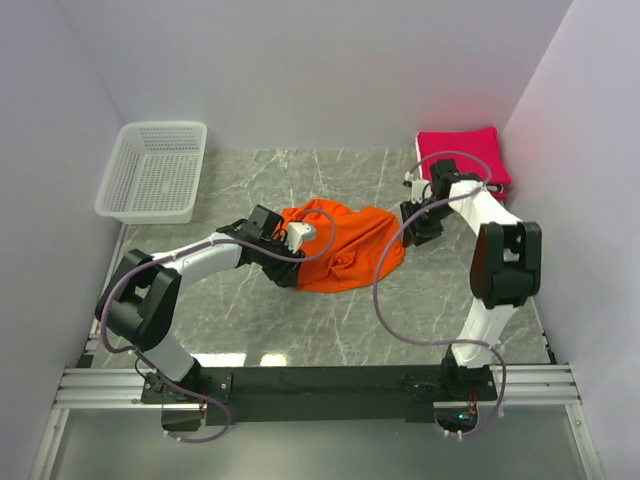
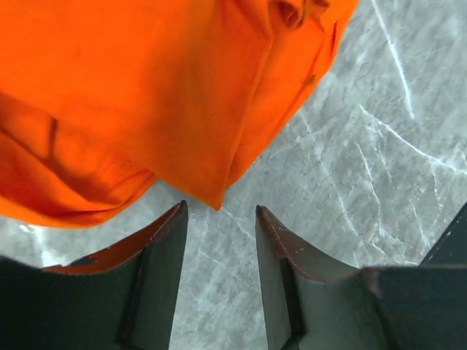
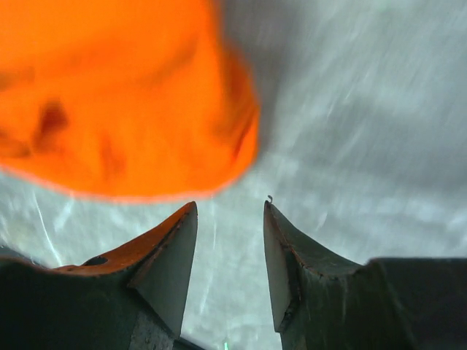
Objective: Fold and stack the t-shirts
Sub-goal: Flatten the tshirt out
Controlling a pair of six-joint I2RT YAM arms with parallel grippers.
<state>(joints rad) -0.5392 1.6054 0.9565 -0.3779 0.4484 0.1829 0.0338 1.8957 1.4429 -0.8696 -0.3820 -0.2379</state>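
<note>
An orange t-shirt (image 1: pixel 345 245) lies crumpled in a loose heap mid-table. My left gripper (image 1: pixel 292 238) sits at its left edge; in the left wrist view the left gripper (image 2: pixel 219 219) is open with only marble between its fingers, and the orange t-shirt (image 2: pixel 146 95) hangs just past the tips. My right gripper (image 1: pixel 412 222) is off the heap's right edge; the right wrist view shows the right gripper (image 3: pixel 230 211) open and empty, the orange t-shirt (image 3: pixel 124 95) blurred beyond it. A folded crimson-pink t-shirt stack (image 1: pixel 462 158) rests at the back right, behind the right arm.
A white mesh basket (image 1: pixel 155 172) stands at the back left. White walls close in the marble table (image 1: pixel 300 320) on three sides. The arms' black base rail (image 1: pixel 320 382) runs along the near edge.
</note>
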